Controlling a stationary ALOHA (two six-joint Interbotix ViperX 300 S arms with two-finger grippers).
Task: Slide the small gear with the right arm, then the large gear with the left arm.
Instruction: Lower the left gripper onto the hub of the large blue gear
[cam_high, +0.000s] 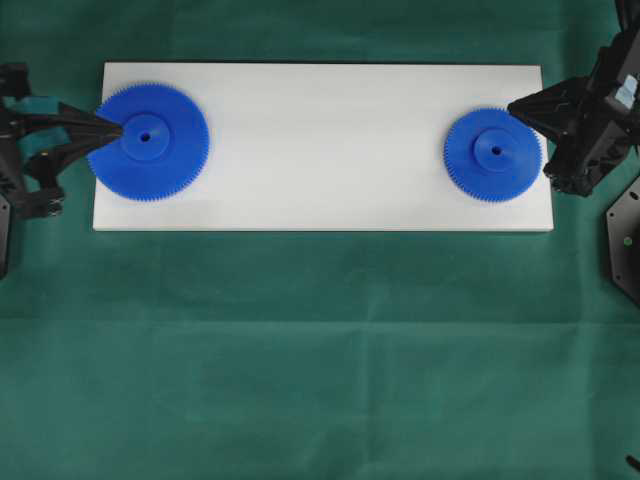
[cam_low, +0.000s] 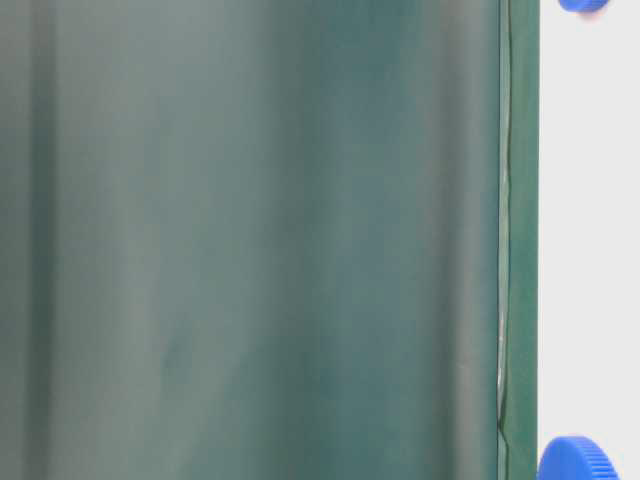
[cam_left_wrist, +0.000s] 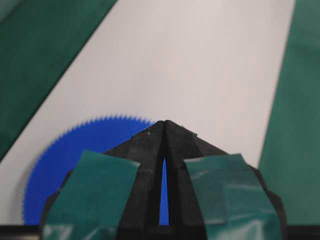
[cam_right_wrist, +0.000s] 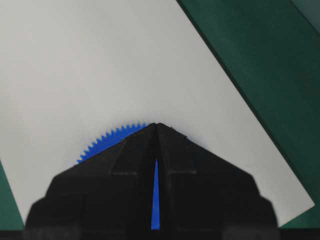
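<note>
The large gear (cam_high: 150, 133) lies flat at the left end of a white board (cam_high: 320, 150). The small gear (cam_high: 493, 154) lies flat at the board's right end. My left gripper (cam_high: 117, 126) is shut, its joined tips over the large gear's left part, close to the hub. In the left wrist view the large gear (cam_left_wrist: 65, 155) shows under and left of the shut tips (cam_left_wrist: 164, 123). My right gripper (cam_high: 513, 107) is shut too, with its tips at the small gear's upper right rim. The right wrist view has the small gear's teeth (cam_right_wrist: 107, 140) poking out left of the tips (cam_right_wrist: 157, 125).
A green cloth (cam_high: 320, 350) covers the table around the white board. The board's bare middle (cam_high: 330, 120) stretches between the two gears. Another dark arm part (cam_high: 625, 235) sits off the board at the right edge.
</note>
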